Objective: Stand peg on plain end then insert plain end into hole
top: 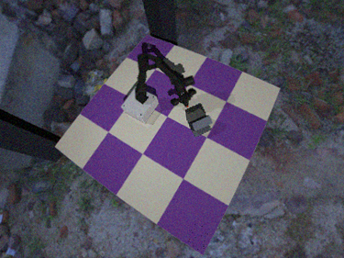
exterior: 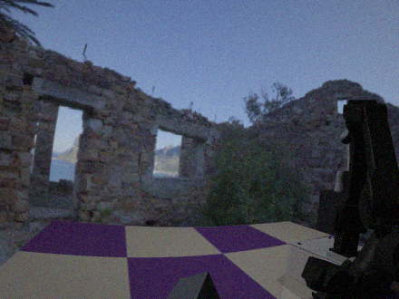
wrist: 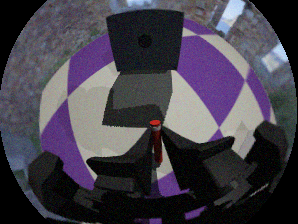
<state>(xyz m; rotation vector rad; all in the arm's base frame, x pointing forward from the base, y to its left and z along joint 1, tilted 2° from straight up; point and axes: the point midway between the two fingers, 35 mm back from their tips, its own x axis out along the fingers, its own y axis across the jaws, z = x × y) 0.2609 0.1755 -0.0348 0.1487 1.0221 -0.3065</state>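
Peg (wrist: 154, 141), red, stands pinched between our gripper's (wrist: 157, 163) fingers, its free end pointing toward the panel (wrist: 145, 42). We see the hole (wrist: 144, 40) as a dark spot in the panel's sloped face, beyond the peg tip and apart from it. From the top view, the gripper (top: 185, 99) hangs just beside the panel (top: 198, 118), over the checkered table (top: 170, 185). The arm rises from a pale base (top: 137, 112) near the table's far side. We cannot make out the white band.
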